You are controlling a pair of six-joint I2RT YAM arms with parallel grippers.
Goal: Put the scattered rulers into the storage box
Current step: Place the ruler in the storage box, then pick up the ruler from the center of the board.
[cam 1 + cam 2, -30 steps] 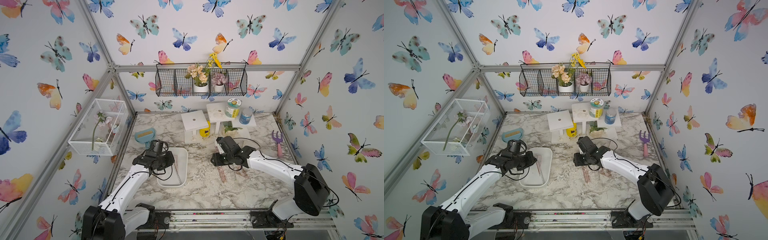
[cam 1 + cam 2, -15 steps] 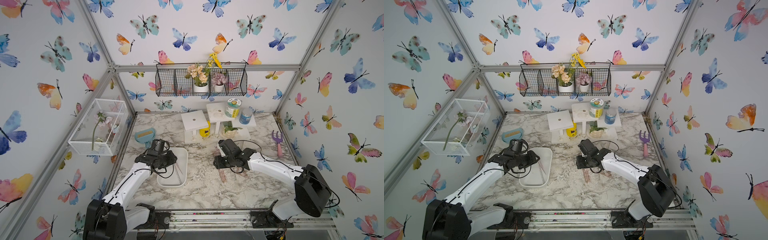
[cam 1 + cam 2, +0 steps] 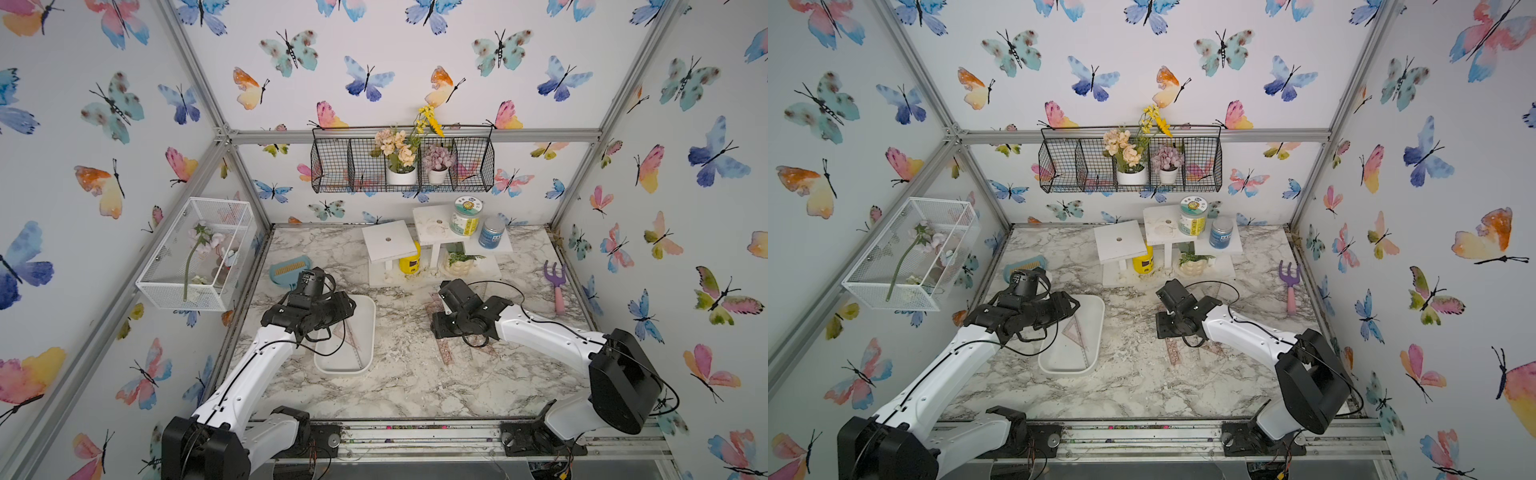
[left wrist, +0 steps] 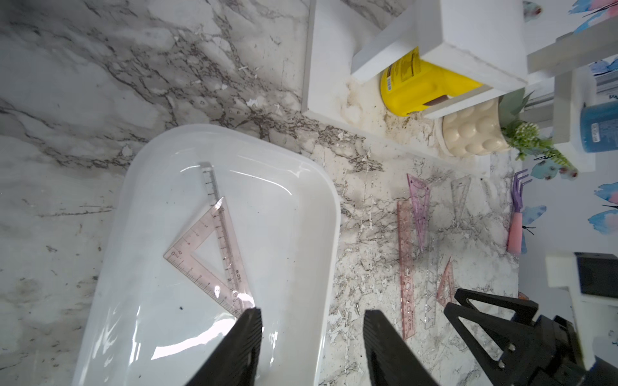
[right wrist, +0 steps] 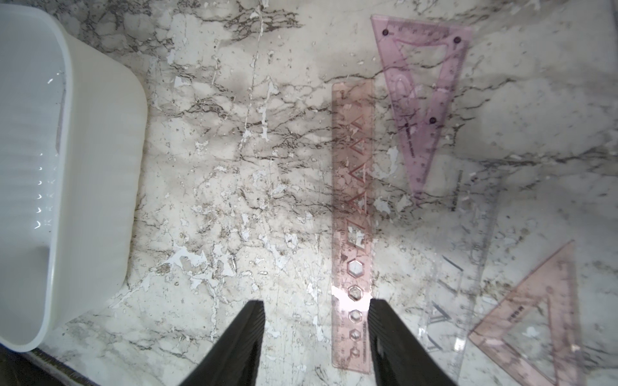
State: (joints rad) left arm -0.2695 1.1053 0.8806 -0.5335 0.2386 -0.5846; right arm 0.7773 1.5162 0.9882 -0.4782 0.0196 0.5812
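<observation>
The white storage box [image 3: 371,320] [image 3: 1100,320] lies left of centre on the marble table. Inside it rest a pink set square [image 4: 197,275] [image 3: 1075,330] and a clear straight ruler [image 4: 209,182]. My left gripper [image 4: 312,312] hangs open over the box's right rim [image 4: 334,217], holding nothing. On the table to the right lie several rulers: a pink stencil ruler [image 5: 352,200] [image 3: 444,351], a purple set square [image 5: 414,140], a clear ruler [image 5: 475,254] and a pink set square [image 5: 515,317]. My right gripper [image 5: 316,302] is open just above the table, its one finger beside the pink stencil ruler's near end.
White stands with jars and a small plant [image 3: 432,249] occupy the back middle. A purple-and-pink garden fork [image 3: 557,286] lies by the right wall. A blue dustpan [image 3: 289,270] sits behind the box, and a wire mesh basket [image 3: 195,257] hangs on the left wall.
My left gripper has gone from shut to open above the storage box. My right gripper has edged toward the table's front along the pink ruler, jaws slightly wider.
</observation>
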